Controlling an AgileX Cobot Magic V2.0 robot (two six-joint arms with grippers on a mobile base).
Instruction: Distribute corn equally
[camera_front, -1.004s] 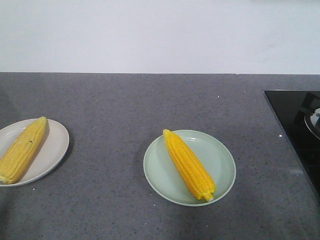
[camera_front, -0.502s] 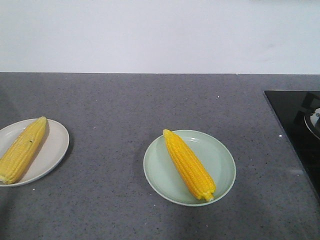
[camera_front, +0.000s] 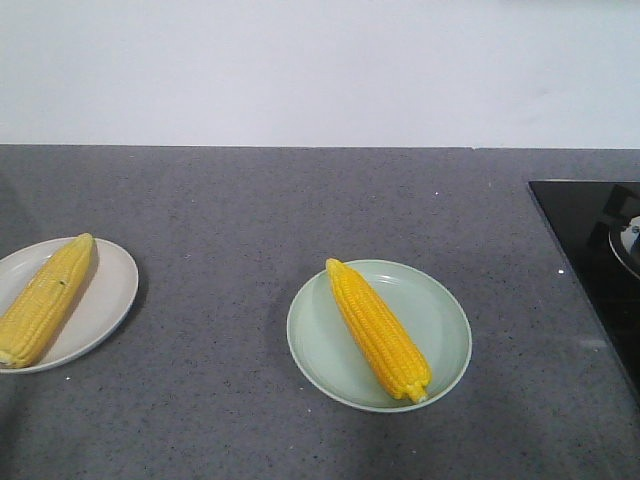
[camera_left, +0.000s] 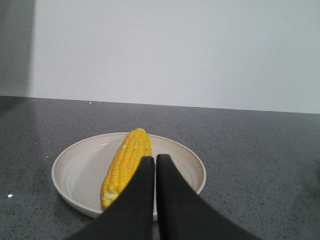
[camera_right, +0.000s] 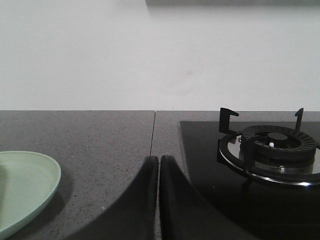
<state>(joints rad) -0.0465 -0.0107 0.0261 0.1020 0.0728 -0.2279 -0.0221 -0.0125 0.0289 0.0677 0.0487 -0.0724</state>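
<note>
One pale yellow corn cob (camera_front: 44, 299) lies on the off-white round plate (camera_front: 105, 295) at the counter's left edge; a deeper yellow cob (camera_front: 378, 328) lies diagonally on the pale green round plate (camera_front: 440, 330) at centre. The left gripper (camera_left: 154, 161) — black fingers pressed together, holding nothing — has its cob at about 11 o'clock, just beyond the tips. The right gripper (camera_right: 158, 161), likewise closed and empty, sits between the green plate at 9 o'clock and the black gas hob (camera_right: 272, 145) at 2 o'clock.

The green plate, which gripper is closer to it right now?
Right. The right gripper sits just right of the green plate, near the stove. The left gripper faces the white plate instead.
</note>
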